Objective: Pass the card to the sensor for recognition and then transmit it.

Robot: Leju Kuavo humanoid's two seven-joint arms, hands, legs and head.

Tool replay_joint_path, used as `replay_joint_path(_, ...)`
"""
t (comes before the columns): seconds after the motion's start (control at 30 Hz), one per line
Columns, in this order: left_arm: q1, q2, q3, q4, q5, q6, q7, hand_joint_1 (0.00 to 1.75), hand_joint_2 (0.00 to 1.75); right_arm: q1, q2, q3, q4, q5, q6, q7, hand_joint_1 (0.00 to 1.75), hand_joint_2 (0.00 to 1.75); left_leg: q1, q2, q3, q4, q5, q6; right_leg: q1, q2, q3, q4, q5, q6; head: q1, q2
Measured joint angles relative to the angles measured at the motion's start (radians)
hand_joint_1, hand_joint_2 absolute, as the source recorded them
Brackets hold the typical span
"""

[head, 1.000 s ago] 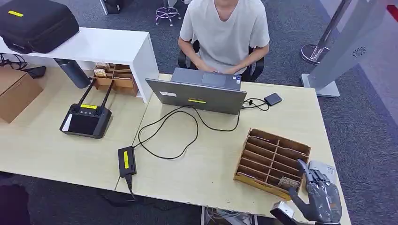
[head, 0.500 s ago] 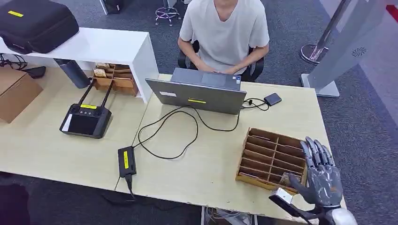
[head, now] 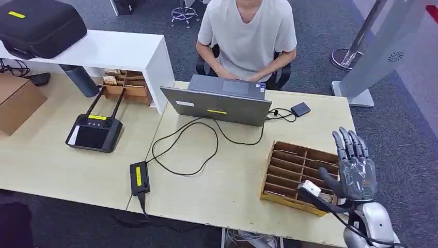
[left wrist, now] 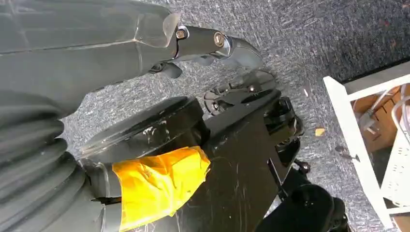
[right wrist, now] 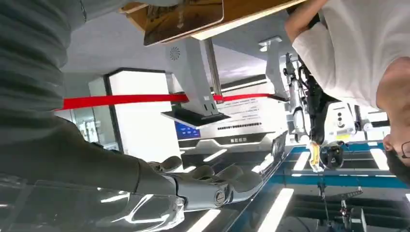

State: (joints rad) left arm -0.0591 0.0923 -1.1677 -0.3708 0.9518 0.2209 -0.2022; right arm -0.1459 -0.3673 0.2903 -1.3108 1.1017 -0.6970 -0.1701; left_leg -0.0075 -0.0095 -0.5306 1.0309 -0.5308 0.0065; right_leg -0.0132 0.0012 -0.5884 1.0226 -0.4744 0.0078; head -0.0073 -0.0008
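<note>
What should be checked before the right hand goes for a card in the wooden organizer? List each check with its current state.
1. Right hand free to grasp: ok, fingers spread, nothing in it.
2. Right hand positioned at the wooden organizer: ok, it hovers over the tray's right end.
3. Card available: cannot tell, a small patterned piece sits in the near right slot, partly hidden by the thumb.
4. Sensor located: cannot tell, the small dark device wired to the laptop may be it.
5. Path clear of the person: ok, their hands stay at the laptop.
6. Left hand clear: ok, hanging over the floor.
</note>
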Motion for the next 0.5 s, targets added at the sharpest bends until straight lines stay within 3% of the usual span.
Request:
replay_joint_path(0.27,0.000,0.000,0.000,0.000,0.000,-0.003,0.005,0.00,1.75,0.002,-0.024,0.023,0.017,0.001,0.001,0.007,0.00,1.75,0.000,0.000,0.000,0.000,0.000,0.000,0.000,0.000,0.000,0.000,0.000,0.000,0.000,0.000)
replay_joint_path(0.5,0.002,0.000,0.000,0.008,-0.003,-0.012,0.005,0.00,1.75,0.021,-0.138,0.054,-0.007,-0.032,0.067,0.014,0.00,1.75,-0.001,0.000,0.000,0.000,0.000,0.000,0.000,0.000,0.000,0.000,0.000,0.000,0.000,0.000)
